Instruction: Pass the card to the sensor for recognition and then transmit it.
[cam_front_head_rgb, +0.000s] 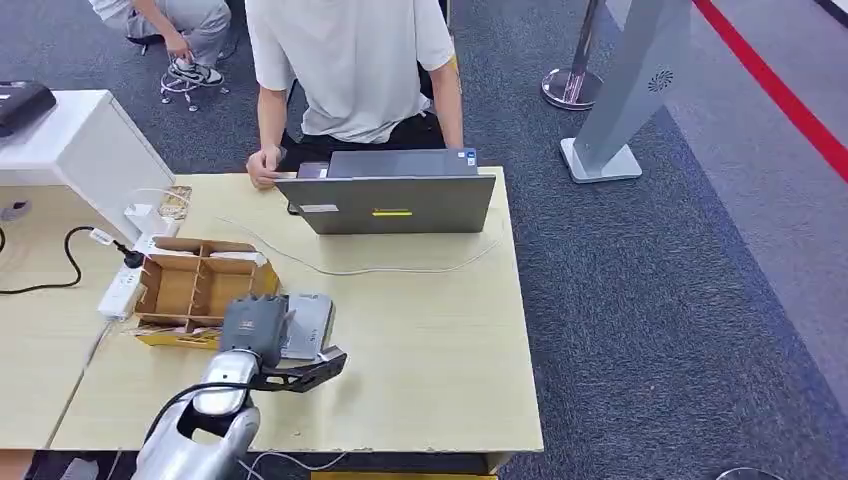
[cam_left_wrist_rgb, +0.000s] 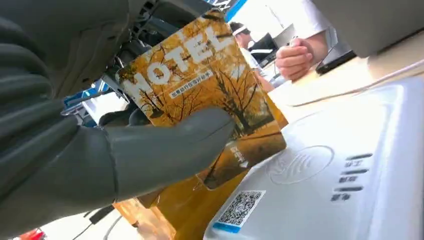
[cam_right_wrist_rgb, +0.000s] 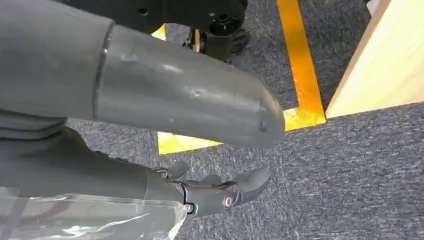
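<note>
**A:** Over the near-left part of the tabletop, what has the left robot hand got?

**B:** The card. In the left wrist view the thick thumb presses across its printed face, an autumn-tree picture with "HOTEL" in large letters, and darker fingers sit behind it. So that robot hand is closed around the card, not spread.

**A:** And where is the card relative to the sensor?

**B:** Right at it. The sensor is the pale grey pad lying flat just right of the cardboard tray; up close you can see its contactless symbol and a QR sticker. The card's free corner hangs just above that symbol. I cannot tell whether it actually touches the surface.

**A:** How does the card lie?

**B:** Tilted, not flat. Its long axis seems to slope from the robot hand down toward the pad, with the printed face turned back toward the wrist camera and the lower edge nearest the reader.

**A:** So how far along would you say?

**B:** My reading is that the pick-up is done and the presenting step is in hand. Recognition may or may not have registered; nothing shown confirms it. Passing the card onward is left, perhaps to the person at the far side behind the laptop.

**A:** The right robot hand?

**B:** Hanging beside the tabletop above the carpet, fingers loosely apart, holding nothing.
</note>
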